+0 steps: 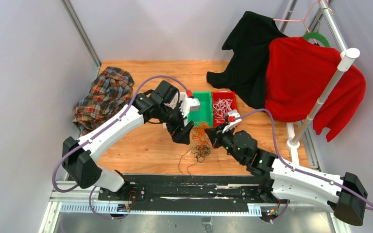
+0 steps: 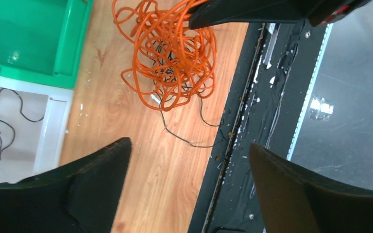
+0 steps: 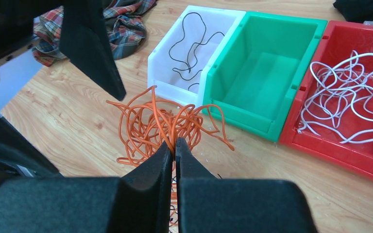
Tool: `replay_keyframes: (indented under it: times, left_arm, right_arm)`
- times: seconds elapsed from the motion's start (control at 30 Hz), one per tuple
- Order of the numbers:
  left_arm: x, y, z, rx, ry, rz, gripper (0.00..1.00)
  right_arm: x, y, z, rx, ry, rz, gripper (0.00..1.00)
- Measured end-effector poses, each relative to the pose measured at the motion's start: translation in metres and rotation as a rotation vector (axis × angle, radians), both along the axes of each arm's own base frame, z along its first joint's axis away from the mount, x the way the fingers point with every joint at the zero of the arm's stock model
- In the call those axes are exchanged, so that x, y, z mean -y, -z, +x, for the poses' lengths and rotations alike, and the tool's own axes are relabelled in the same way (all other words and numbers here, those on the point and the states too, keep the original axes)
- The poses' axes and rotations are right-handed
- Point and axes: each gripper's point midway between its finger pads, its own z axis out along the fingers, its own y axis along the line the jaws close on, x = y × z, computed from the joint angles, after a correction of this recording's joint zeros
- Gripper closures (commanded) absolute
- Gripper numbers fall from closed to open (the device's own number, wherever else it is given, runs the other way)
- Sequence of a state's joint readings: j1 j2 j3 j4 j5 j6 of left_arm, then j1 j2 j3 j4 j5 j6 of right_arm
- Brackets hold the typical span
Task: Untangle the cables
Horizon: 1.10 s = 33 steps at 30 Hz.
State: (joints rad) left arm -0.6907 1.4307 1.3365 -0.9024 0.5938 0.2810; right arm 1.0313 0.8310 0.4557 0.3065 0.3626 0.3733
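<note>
Right wrist view has the right gripper (image 3: 174, 148) closed tight, its two fingers pressed together at the near edge of the orange cable tangle (image 3: 150, 124). An orange strand is pinched between the tips. The tangle hangs from the right gripper above the wooden worktop (image 3: 73, 107), just in front of the white bin (image 3: 170, 87) and the green bin (image 3: 252, 121). A black cable (image 3: 171, 47) lies loose in the white bin, and white cables (image 3: 342, 97) are heaped in the red bin (image 3: 330, 150), which sits against the green one. The left gripper (image 2: 189, 170) is spread wide with nothing between its fingers, and hangs over the worktop just beside the orange tangle. Seen from the top external camera, thin black cables (image 1: 201, 151) trail from the orange mass toward the arms' bases.
</note>
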Motion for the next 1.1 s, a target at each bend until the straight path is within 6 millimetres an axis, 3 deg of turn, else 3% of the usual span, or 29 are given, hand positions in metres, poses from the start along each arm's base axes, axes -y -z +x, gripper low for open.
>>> replay_keyframes:
  times: [0.1,0.3,0.37,0.43,0.57,0.73,0.9,1.1]
  left_arm:
    - [0.008,-0.003,0.005,-0.014,-0.043,-0.035,0.03]
    - [0.036,-0.063,0.033,0.005,-0.084,-0.234,0.16]
    - [0.039,-0.070,0.040,0.000,-0.094,-0.273,0.19]
    - [0.040,-0.067,0.043,-0.020,-0.100,-0.279,0.22]
    - [0.044,-0.043,0.045,-0.087,-0.100,-0.239,0.30]
    - [0.047,-0.013,0.049,-0.163,-0.113,-0.184,0.52]
    - [0.049,-0.010,0.047,-0.186,-0.107,-0.183,0.83]
    - [0.048,-0.009,0.046,-0.190,-0.105,-0.179,0.99]
  right_arm:
    - [-0.004,-0.005,-0.001,0.004,-0.020,0.006,0.99]
    - [-0.012,-0.002,-0.005,-0.005,-0.068,-0.012,0.99]
    - [-0.013,0.000,-0.006,-0.010,-0.077,-0.021,0.99]
    - [-0.014,0.001,-0.007,-0.010,-0.087,-0.026,0.99]
    - [-0.018,0.004,-0.009,-0.015,-0.105,-0.038,0.99]
    - [-0.023,-0.001,-0.008,-0.014,-0.119,-0.039,0.99]
    - [-0.023,0.000,-0.008,-0.015,-0.120,-0.043,1.00]
    - [-0.024,0.002,-0.008,-0.018,-0.123,-0.050,0.99]
